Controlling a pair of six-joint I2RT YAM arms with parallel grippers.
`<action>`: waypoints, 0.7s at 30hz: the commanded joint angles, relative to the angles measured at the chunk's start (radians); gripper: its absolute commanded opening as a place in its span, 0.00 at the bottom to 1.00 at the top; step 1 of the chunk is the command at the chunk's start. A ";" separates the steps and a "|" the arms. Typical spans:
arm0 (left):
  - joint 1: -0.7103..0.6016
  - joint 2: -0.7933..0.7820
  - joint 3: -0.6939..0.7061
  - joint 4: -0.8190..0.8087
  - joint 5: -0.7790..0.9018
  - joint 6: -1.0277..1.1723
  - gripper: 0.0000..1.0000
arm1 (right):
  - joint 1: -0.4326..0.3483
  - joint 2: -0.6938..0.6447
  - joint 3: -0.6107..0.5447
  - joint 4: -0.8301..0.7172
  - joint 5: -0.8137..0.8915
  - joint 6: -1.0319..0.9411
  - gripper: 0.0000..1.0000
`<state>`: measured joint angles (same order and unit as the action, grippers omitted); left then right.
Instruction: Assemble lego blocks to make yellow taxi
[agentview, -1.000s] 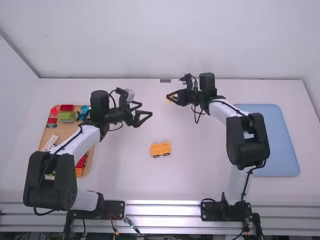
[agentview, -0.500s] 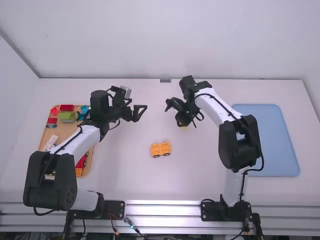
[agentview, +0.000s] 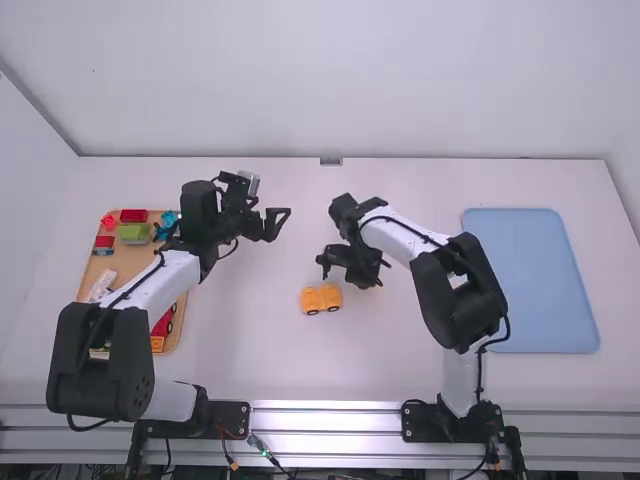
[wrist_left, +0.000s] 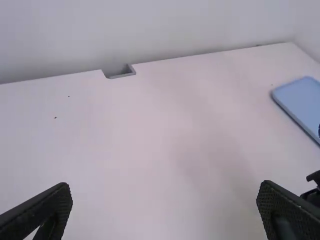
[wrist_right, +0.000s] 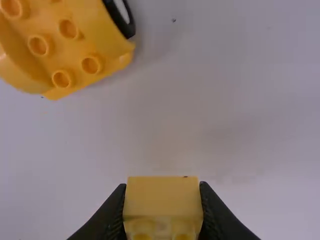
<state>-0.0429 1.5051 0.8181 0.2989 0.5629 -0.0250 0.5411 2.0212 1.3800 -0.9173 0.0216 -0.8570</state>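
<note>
Taxi base (wrist_right: 67, 50) lies near the right gripper (wrist_right: 162, 186) pinching a yellow block (wrist_right: 162, 200); stacking likely needs alignment first; left gripper (wrist_left: 164, 187) open.

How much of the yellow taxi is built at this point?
The wheeled orange-yellow base already sits on the table, its studs bare. The right gripper holds a yellow block above the table near the base. Left to do: set that block on the base, and probably press it down. The left gripper is open.
</note>
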 joint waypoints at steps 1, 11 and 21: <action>0.003 -0.014 -0.006 -0.011 -0.003 0.014 0.99 | -0.004 0.004 -0.023 0.003 -0.043 -0.027 0.00; 0.003 -0.014 -0.006 -0.027 -0.004 0.014 0.99 | -0.010 0.004 -0.115 0.113 -0.051 -0.016 0.00; 0.003 -0.014 -0.006 -0.057 -0.003 0.014 0.99 | -0.018 0.004 -0.138 0.129 -0.059 -0.023 0.12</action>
<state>-0.0433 1.5051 0.8181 0.2428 0.5629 -0.0250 0.5243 2.0212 1.2495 -0.7853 -0.0257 -0.8715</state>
